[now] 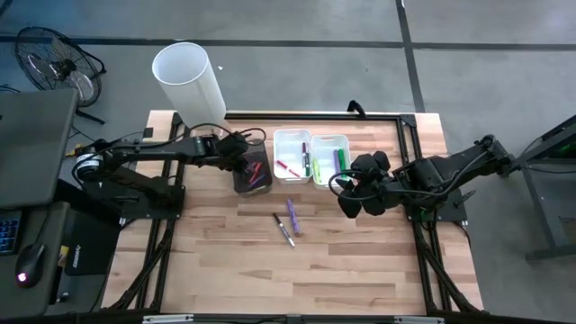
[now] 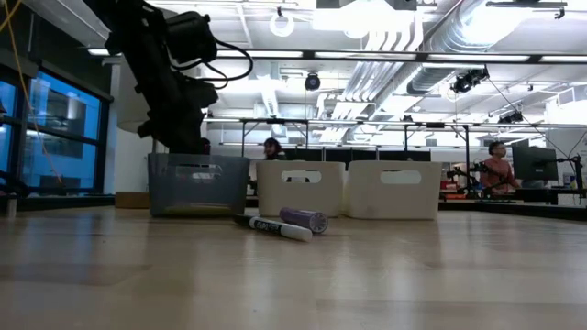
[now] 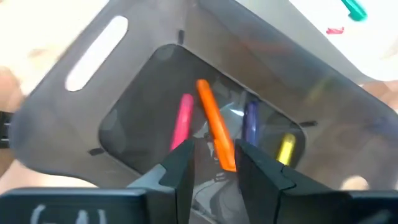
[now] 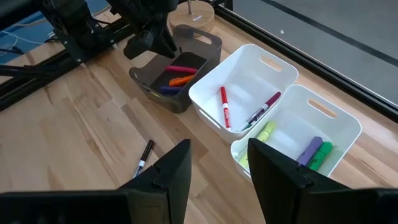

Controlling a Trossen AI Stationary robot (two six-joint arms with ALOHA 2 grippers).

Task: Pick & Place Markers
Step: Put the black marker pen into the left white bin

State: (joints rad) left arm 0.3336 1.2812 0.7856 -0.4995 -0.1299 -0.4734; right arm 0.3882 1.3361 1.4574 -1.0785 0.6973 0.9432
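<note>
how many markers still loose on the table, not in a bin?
2, both in front of the bins: a purple marker and a black-and-white marker beside it, close together. The arms may hide others.

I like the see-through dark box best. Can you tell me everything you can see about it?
The dark bin looks like smoky, see-through plastic, a small rectangle with rounded corners and a slot handle cut in each end. It stands upright on the wooden table, at the left end of a row, next to the two white bins. Inside lie markers: pink, orange, purple and yellow. The left gripper hangs just above it, fingers parted around the orange marker.
</note>
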